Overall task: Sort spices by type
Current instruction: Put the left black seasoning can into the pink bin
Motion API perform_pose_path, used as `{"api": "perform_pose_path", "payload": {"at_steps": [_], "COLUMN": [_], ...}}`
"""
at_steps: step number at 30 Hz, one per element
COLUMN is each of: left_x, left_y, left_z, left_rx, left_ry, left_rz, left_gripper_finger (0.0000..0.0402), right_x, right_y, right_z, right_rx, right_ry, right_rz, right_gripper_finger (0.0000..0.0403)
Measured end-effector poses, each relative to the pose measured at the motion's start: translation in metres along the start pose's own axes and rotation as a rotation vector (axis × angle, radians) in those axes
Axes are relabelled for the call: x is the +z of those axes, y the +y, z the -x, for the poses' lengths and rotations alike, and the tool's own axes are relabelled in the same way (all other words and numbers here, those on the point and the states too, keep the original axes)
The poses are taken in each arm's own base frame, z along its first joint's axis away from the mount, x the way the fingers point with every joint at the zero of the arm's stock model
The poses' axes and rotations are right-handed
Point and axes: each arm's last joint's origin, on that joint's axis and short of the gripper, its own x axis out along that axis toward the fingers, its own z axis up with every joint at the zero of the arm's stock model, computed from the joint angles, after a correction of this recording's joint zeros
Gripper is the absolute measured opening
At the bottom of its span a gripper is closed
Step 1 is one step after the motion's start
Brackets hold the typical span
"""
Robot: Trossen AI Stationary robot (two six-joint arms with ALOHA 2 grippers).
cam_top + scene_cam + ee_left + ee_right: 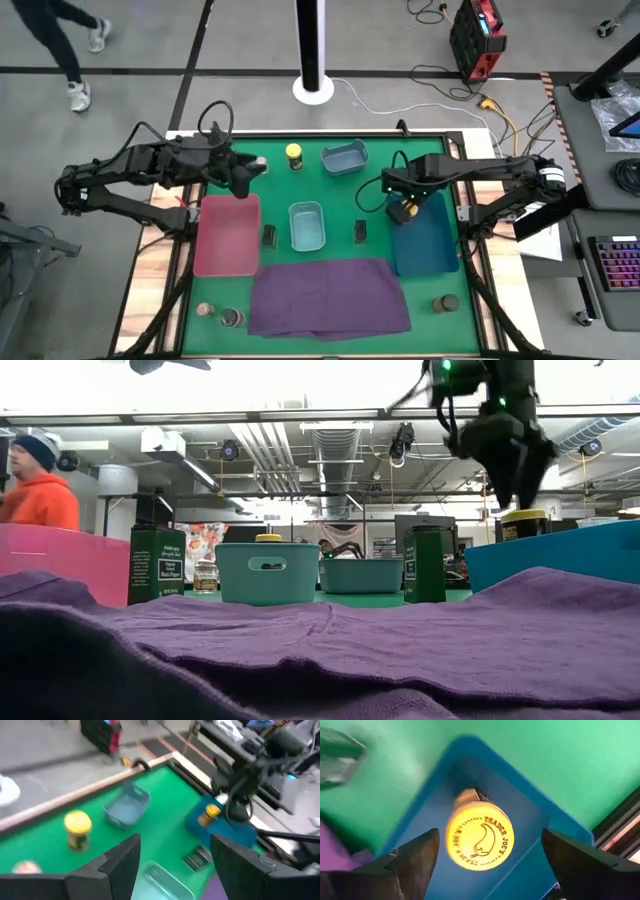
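My right gripper (pixel 490 834) hangs open, pointing down, over the far end of the blue tray (pixel 428 240). A yellow-lidded jar (pixel 480 836) stands on its base in that tray, below and between the fingers, which do not touch it. My left gripper (pixel 175 840) is open and holds nothing, raised above the table's far left, by the pink tray's (pixel 228 238) far end. Next to it stands a pink-topped jar (pixel 261 163). Another yellow-lidded jar (pixel 294 155) stands at the far edge. Two dark tins (pixel 269 236) (pixel 360 232) stand beside the middle light-blue bin (pixel 306 226).
A second light-blue bin (pixel 345 157) sits at the far edge. A purple cloth (pixel 330 295) covers the near middle. Two jars (pixel 205 310) (pixel 232 319) stand near left and a dark-topped jar (pixel 446 303) near right. A person in orange (pixel 40 485) is beyond the table.
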Motion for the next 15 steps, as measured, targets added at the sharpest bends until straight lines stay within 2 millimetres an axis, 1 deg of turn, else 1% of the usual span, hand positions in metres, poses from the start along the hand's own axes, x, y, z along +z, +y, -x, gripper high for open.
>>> {"api": "perform_pose_path", "payload": {"at_steps": [3,8,12,15], "left_x": [-0.005,-0.023,-0.046,-0.064], "left_y": [-0.001,-0.009,-0.013,-0.018], "left_z": [-0.006,-0.028,-0.043,-0.055], "left_rx": [0.015,0.042,0.168,0.299], "left_ry": [0.065,0.280,0.502,0.623], "left_rz": [0.120,0.295,0.440,0.472], "left_gripper_finger": [0.0223,0.0223,0.0223,0.0223], "right_x": [0.007,0.023,0.034,0.044], "right_y": [0.002,0.005,0.004,0.003], "right_z": [0.018,0.046,0.064,0.071], "right_rx": [0.005,0.005,0.045,0.055], "right_ry": [-0.091,-0.293,-0.395,-0.485], "right_rz": [0.033,0.076,0.104,0.132], "right_gripper_finger": [0.0330,0.0323,0.0324,0.0330]}}
